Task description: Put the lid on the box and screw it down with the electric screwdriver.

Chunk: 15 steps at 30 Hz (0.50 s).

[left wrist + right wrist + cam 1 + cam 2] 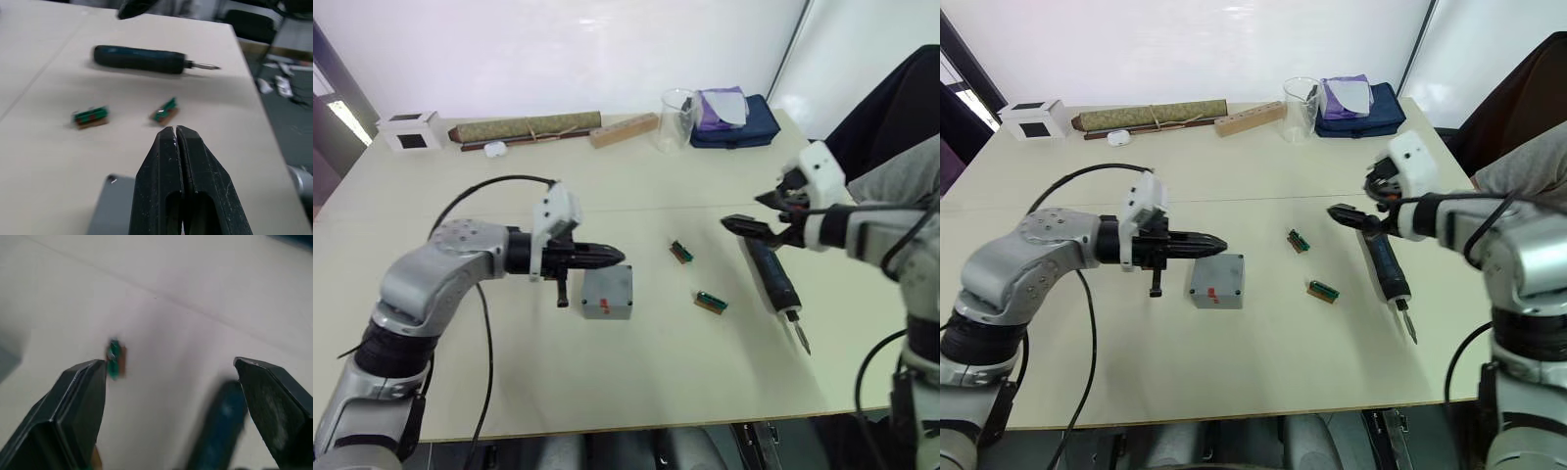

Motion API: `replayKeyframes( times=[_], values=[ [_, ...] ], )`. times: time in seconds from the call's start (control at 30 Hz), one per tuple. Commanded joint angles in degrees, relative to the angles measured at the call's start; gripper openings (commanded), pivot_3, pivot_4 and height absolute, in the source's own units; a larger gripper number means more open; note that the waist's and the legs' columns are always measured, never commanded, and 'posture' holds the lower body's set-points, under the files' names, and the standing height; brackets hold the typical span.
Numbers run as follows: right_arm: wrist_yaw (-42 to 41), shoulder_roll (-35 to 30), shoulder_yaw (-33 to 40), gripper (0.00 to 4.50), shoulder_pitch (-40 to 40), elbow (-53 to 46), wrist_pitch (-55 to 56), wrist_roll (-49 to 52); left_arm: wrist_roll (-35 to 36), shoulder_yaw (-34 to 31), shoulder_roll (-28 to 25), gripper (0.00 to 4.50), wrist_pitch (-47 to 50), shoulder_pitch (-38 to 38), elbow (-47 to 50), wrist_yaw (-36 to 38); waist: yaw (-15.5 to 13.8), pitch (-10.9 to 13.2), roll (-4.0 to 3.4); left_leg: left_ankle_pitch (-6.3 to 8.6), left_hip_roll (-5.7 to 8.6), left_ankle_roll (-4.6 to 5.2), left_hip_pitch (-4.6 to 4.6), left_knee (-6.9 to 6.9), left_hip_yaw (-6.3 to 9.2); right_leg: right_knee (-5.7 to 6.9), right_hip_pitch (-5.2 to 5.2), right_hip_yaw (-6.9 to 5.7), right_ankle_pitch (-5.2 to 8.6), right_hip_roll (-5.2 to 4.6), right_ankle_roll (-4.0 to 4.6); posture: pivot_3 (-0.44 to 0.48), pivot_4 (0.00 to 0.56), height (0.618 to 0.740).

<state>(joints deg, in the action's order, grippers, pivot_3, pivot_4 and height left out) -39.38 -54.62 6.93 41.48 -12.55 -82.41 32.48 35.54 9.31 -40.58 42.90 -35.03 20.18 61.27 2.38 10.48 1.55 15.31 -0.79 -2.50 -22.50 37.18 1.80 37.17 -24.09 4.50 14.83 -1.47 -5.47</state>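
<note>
The box (608, 294) is a small grey square with a red mark on its near side, standing mid-table. Its top is a flat grey face (110, 210), apparently the lid seated on it. My left gripper (615, 258) is shut on nothing, its tips just over the box's far edge. The electric screwdriver (773, 279) lies flat to the right, its metal bit (801, 339) toward the front edge. My right gripper (747, 213) hangs open above the screwdriver's far end, not touching it; between its spread fingers (80, 396) the wrist view shows the dark handle (220, 428).
Two small green parts (681, 252) (711, 302) lie between box and screwdriver. Along the far edge stand a white cube (409, 130), an olive roll (524, 127), a wooden block (624, 129), a clear cup (676, 119) and a blue pouch (734, 125). A person's dark clothing (891, 103) shows at right.
</note>
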Motion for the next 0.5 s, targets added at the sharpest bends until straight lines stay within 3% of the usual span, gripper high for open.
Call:
replayKeyframes(
  times=[0.03, 0.17, 0.3, 0.5],
  values=[
    [-4.1, -4.7, -3.8, 4.47, 2.9, 2.0, -4.8, 2.6, -1.2, 1.1, -0.2, 0.00, -2.5, -1.6, 1.9, 2.0, 0.3, 0.0, -0.01, 0.00, 0.00, 0.00, 0.00, 0.00, -0.02, -0.01, 0.00, 0.01, 0.00, 0.00, 0.00, 0.000, 0.150, 0.740],
    [-6.5, -11.3, -16.2, 4.47, 8.3, 12.3, -9.7, 2.2, -2.5, 2.4, 0.3, 0.00, -4.2, -2.2, 2.1, 2.8, 0.2, 0.0, -0.08, 0.00, 0.01, 0.00, -0.01, 0.04, -0.14, -0.01, -0.06, 0.11, 0.00, -0.02, -0.02, 0.000, 0.150, 0.740],
    [-12.1, -13.7, -27.4, 4.47, 11.1, 20.3, -6.4, -1.2, -1.5, 1.9, 1.1, 0.00, -3.2, -1.6, 3.3, 2.0, 0.2, 0.1, -0.05, 0.00, 0.02, 0.00, -0.05, 0.08, -0.17, -0.07, -0.07, 0.12, 0.00, -0.05, -0.02, 0.000, 0.150, 0.740],
    [-16.0, -9.8, -31.3, 4.47, 13.8, 28.4, -4.3, -2.9, -1.7, 1.7, 1.0, 0.00, -2.3, -1.5, 5.3, 0.4, 0.3, 0.1, -0.12, 0.00, 0.02, 0.00, -0.17, 0.09, -0.17, -0.01, -0.22, 0.13, -0.01, -0.04, -0.06, 0.000, 0.150, 0.740]
  ],
)
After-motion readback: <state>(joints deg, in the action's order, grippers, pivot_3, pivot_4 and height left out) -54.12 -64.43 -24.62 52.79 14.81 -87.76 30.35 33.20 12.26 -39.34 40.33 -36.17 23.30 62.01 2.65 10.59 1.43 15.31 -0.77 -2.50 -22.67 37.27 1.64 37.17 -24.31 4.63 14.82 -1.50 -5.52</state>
